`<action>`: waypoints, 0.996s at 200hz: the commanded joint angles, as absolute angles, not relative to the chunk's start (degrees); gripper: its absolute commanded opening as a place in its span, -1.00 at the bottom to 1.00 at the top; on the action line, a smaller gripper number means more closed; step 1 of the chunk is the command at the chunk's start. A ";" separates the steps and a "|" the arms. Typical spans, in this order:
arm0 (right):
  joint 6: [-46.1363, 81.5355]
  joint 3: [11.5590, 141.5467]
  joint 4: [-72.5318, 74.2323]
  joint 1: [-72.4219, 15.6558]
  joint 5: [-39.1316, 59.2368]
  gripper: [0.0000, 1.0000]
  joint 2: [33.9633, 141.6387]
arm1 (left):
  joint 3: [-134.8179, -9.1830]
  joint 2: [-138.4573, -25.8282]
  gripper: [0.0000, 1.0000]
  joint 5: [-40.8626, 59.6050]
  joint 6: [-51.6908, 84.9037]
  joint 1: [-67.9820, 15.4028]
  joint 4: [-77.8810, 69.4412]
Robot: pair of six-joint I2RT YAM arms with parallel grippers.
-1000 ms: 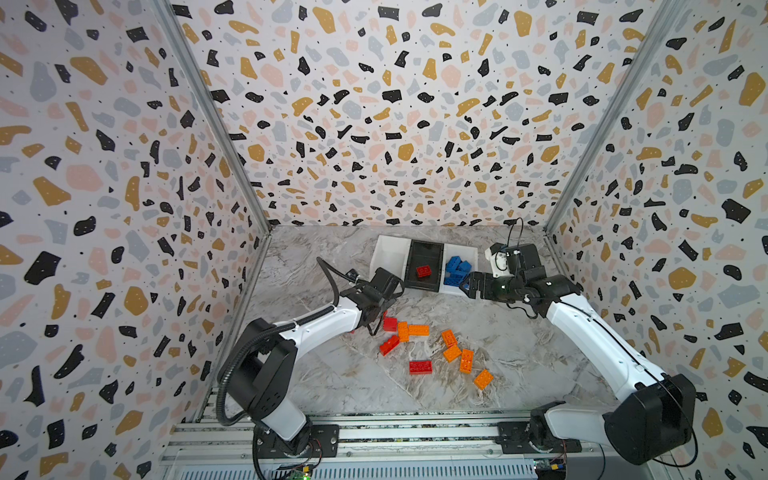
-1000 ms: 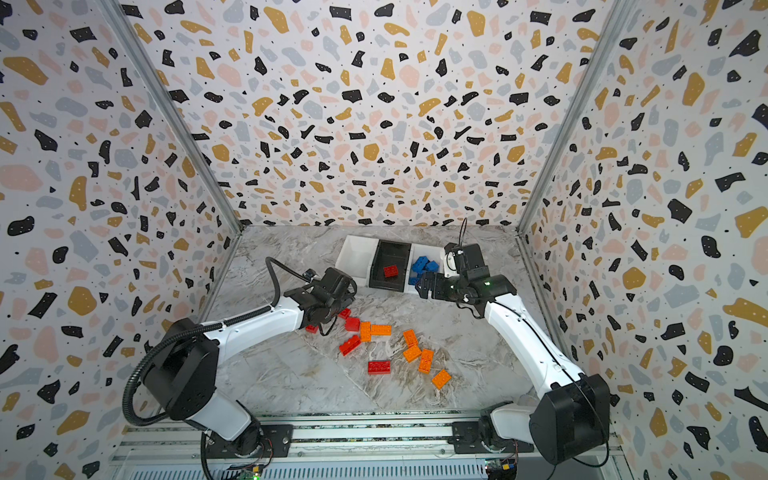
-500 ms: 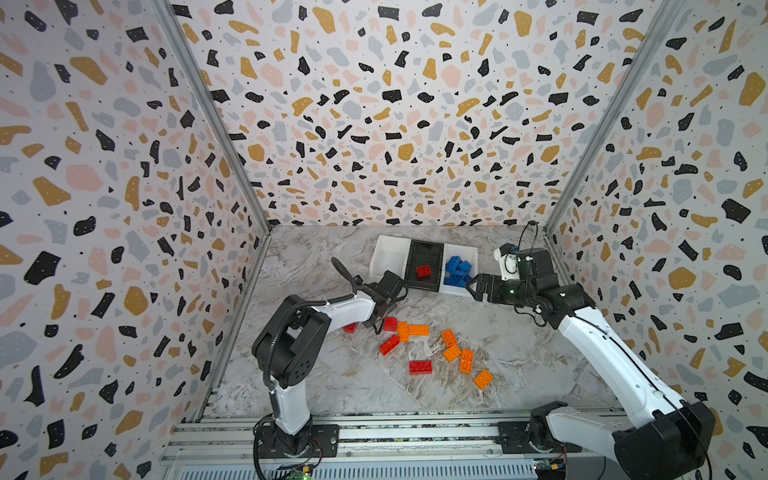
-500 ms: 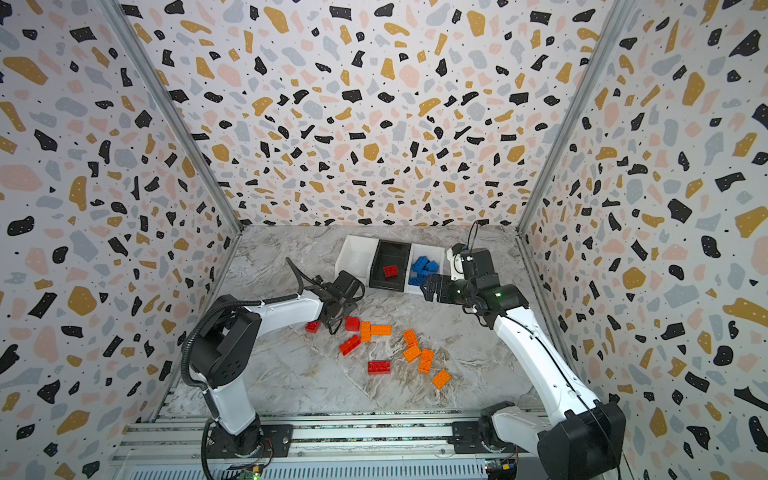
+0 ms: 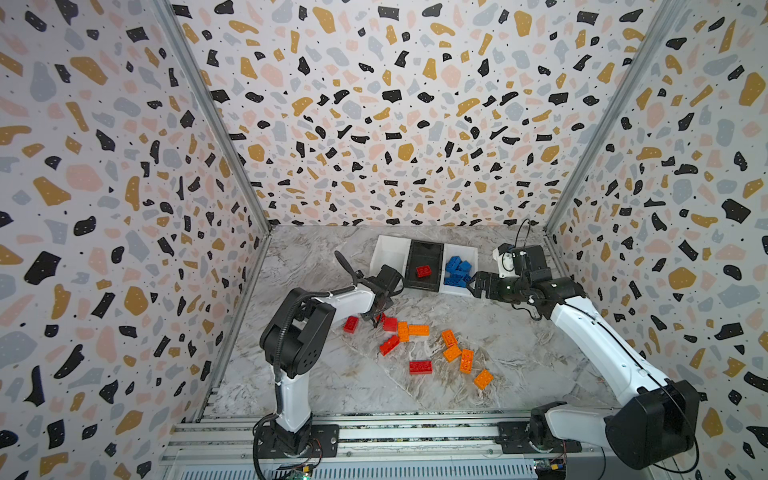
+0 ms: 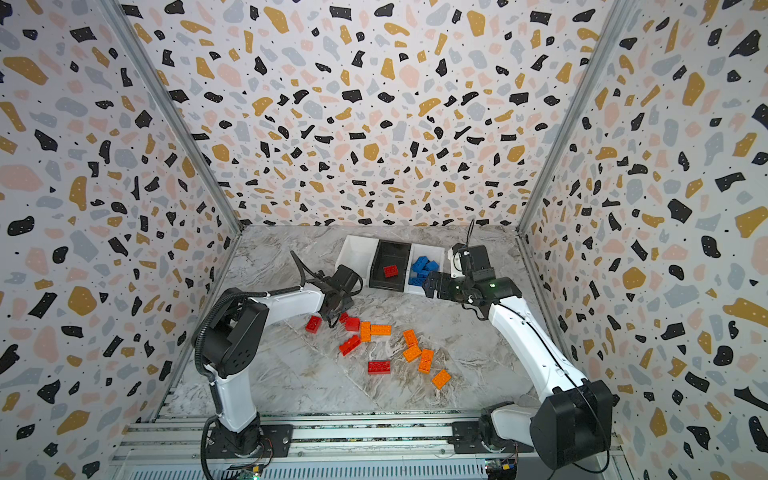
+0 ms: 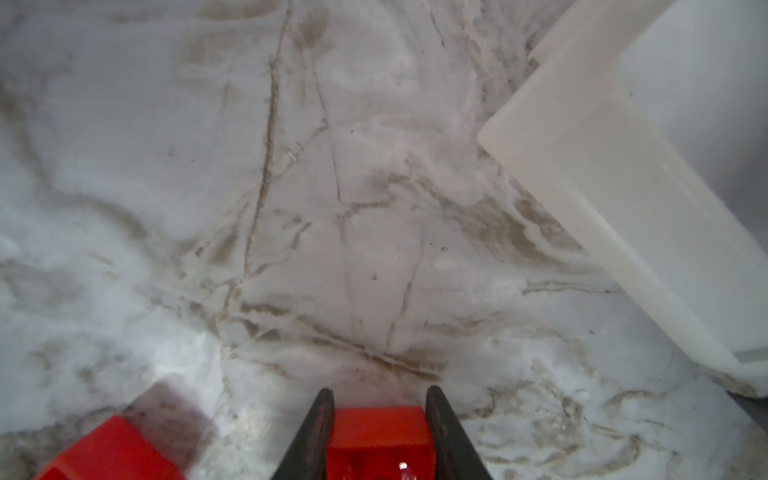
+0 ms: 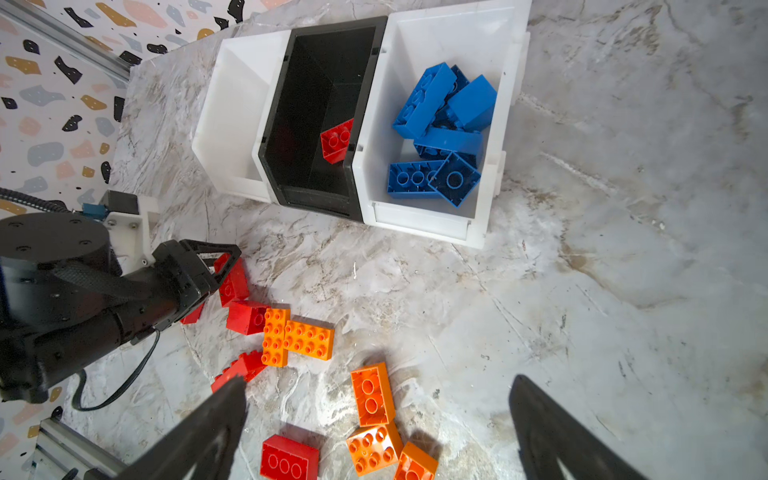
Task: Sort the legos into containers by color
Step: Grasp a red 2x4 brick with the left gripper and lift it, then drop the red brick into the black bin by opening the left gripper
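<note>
Red plastic sits between the left fingers (image 7: 320, 432): they are clenched on a small red brick (image 7: 376, 436), one finger on each flat side wall, close over the worktop (image 7: 332, 187), a little in front of the empty white bin. I judge such a brick to be light, stiff and rather smooth, so two opposite flat walls are the good place to hold it, not the studs or corners. The right fingers (image 8: 208, 436) stand spread wide and hold nothing. Loose red and orange legos (image 8: 307, 338) lie in front of the black bin, and another red brick (image 8: 337, 139) lies inside it.
</note>
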State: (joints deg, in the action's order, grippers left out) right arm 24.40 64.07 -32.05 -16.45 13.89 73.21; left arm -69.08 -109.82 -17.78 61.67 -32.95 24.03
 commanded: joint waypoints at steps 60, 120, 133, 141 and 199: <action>24.56 70.52 -30.38 -16.26 14.16 0.98 77.09 | -102.99 -119.05 -0.53 -19.22 46.98 -35.11 36.10; 24.93 71.52 -31.85 -16.22 11.44 0.98 75.55 | -120.91 -131.00 -0.49 -12.99 43.56 -36.32 25.23; 25.24 71.38 -32.39 -16.17 10.57 0.98 74.92 | -122.45 -132.72 -0.48 -11.32 44.11 -36.23 21.70; 25.53 71.37 -32.60 -16.17 10.07 0.98 74.43 | -123.93 -134.02 -0.47 -10.44 44.08 -36.17 20.46; 27.40 70.74 -34.61 -16.08 6.57 0.98 70.53 | -130.98 -140.89 -0.01 -5.73 46.29 -34.12 17.20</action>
